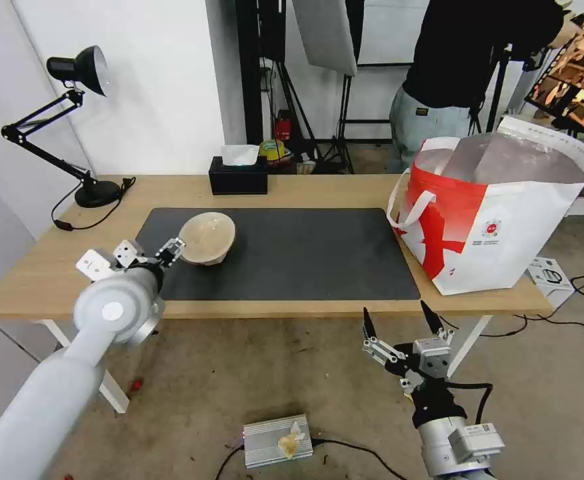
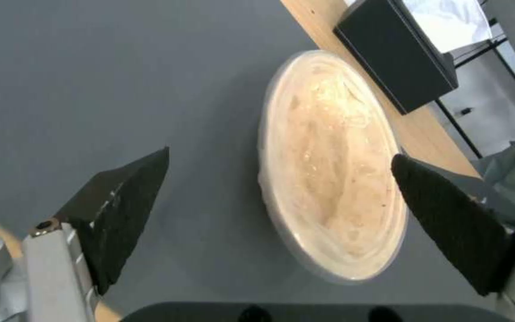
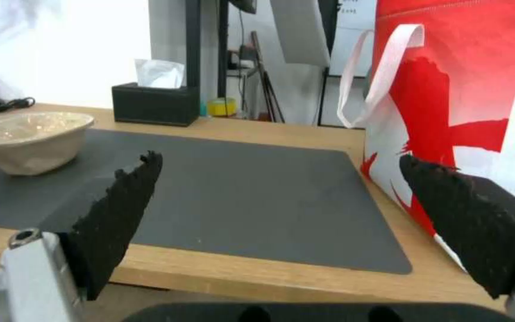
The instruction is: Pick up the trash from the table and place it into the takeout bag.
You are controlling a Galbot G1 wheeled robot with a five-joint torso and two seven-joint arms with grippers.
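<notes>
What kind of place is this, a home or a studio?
Probably a filming or lab studio, not a home: light stands and a softbox stand behind the table, cables run over the bare concrete floor, and a black desk lamp sits by the wall.

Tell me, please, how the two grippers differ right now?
The left gripper hovers over the mat's left end, beside the beige pulp bowl; the right gripper is held in front of the table edge, above table height, away from everything. Left points toward the bowl; right points forward, roughly level. Both are open and empty.
</notes>
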